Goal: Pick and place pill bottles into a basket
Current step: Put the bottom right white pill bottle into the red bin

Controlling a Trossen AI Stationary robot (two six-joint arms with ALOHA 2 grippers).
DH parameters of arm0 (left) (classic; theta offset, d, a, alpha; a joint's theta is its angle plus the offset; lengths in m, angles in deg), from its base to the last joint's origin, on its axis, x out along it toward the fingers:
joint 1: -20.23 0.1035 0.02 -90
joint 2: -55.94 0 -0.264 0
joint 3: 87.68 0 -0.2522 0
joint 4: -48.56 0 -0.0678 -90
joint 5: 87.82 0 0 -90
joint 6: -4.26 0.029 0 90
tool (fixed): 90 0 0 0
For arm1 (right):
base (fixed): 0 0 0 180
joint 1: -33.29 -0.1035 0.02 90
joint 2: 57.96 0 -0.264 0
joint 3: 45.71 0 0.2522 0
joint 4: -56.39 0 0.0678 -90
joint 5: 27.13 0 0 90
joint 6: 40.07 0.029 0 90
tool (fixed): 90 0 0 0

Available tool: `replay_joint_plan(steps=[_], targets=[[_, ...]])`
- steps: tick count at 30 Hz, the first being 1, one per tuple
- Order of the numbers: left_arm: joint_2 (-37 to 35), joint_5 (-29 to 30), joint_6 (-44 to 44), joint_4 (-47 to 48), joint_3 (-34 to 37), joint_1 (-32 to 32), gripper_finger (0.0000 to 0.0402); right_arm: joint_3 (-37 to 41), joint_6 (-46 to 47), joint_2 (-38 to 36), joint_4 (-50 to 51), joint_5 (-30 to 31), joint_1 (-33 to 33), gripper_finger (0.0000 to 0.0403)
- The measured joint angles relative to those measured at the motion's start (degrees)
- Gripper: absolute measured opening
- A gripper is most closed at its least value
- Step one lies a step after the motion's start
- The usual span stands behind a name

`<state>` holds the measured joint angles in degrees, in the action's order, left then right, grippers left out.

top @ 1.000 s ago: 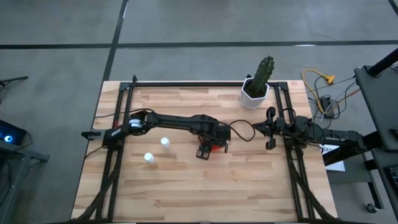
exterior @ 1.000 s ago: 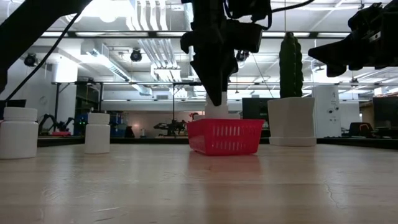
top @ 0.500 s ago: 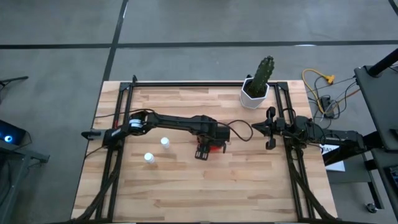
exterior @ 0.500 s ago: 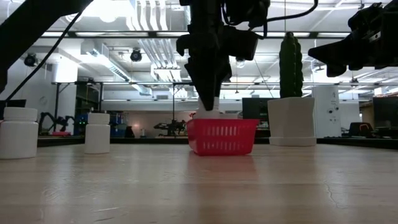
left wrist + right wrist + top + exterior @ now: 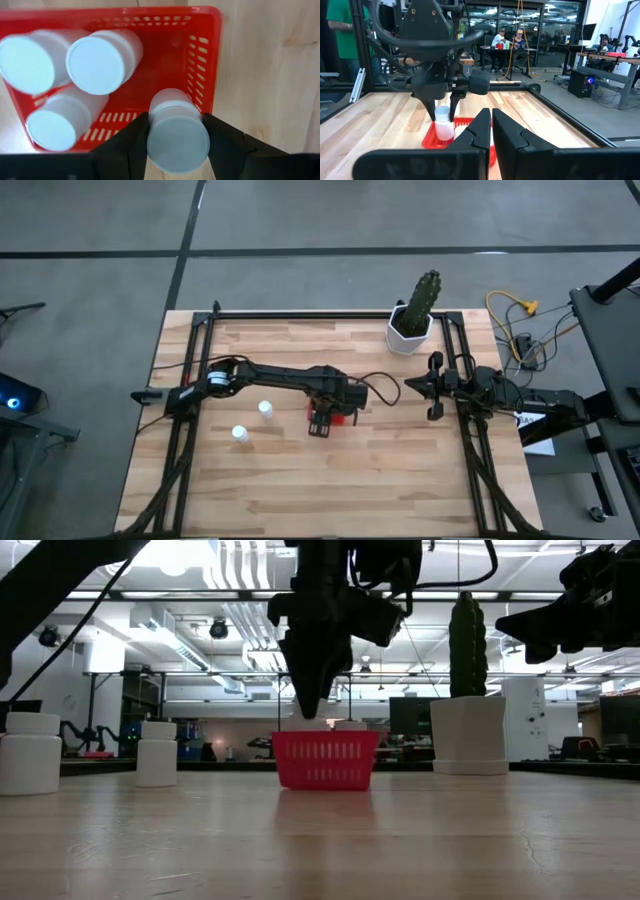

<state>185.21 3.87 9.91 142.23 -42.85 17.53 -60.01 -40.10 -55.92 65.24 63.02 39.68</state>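
My left gripper (image 5: pixel 322 423) is shut on a white pill bottle (image 5: pixel 176 131) down inside the red basket (image 5: pixel 340 418), near one corner. In the low view the gripper (image 5: pixel 308 705) points down over the basket (image 5: pixel 325 760). Three more bottles (image 5: pixel 102 62) lie and stand in the basket (image 5: pixel 200 55). Two bottles (image 5: pixel 265 409) (image 5: pixel 240 433) stand on the table to the basket's left, and they also show in the low view (image 5: pixel 30 752) (image 5: pixel 157 753). My right gripper (image 5: pixel 432 388) is shut and empty, in the air at the table's right. My left gripper pinches the bottle at its capped top (image 5: pixel 177 145) between its two fingers (image 5: pixel 131 142), one on either side. The fingers come from above, pointing down. The bottle stands upright inside the basket beside its wall (image 5: pixel 197 100). Whether its bottom rests on the basket's floor I cannot tell.
A white pot with a green cactus (image 5: pixel 412 320) stands at the table's far right, and it also shows in the low view (image 5: pixel 468 730). Dark rails (image 5: pixel 200 380) run along the table's left, right and far sides. Bare wood (image 5: pixel 330 480) lies toward the near edge.
My left gripper has gone down and toward the table's left edge with the bottle, which has sunk from above the basket's rim into the basket. The basket has slid along the table to the left and turned a little.
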Motion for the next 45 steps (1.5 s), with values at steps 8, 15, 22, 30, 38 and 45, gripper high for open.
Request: replay_joint_plan(steps=[8,15,22,30,38,45], targets=[[-0.07,1.16,1.84,-1.09,0.62,0.00,0.0150,0.00,-0.02,0.00,0.00,0.00,-0.02,0.0008],[-2.42,1.53,2.58,-4.84,2.95,0.00,0.0150,0.00,0.00,0.02,0.00,-0.02,0.00,0.0008],[-9.31,1.64,2.68,-12.11,10.34,-0.15,0.0150,0.00,0.00,0.02,0.00,-0.06,0.00,0.0008],[-8.98,0.21,4.32,-18.21,14.60,-0.14,0.0150,0.00,-0.02,0.01,0.00,-0.04,-0.01,0.0008],[-8.94,0.07,4.17,-18.35,15.13,-0.24,0.0150,0.00,-0.02,0.00,0.01,0.00,-0.02,0.0008],[-8.55,-0.86,4.21,-20.58,15.13,-0.30,0.0150,0.00,-0.02,0.00,0.00,0.00,0.00,0.0008]])
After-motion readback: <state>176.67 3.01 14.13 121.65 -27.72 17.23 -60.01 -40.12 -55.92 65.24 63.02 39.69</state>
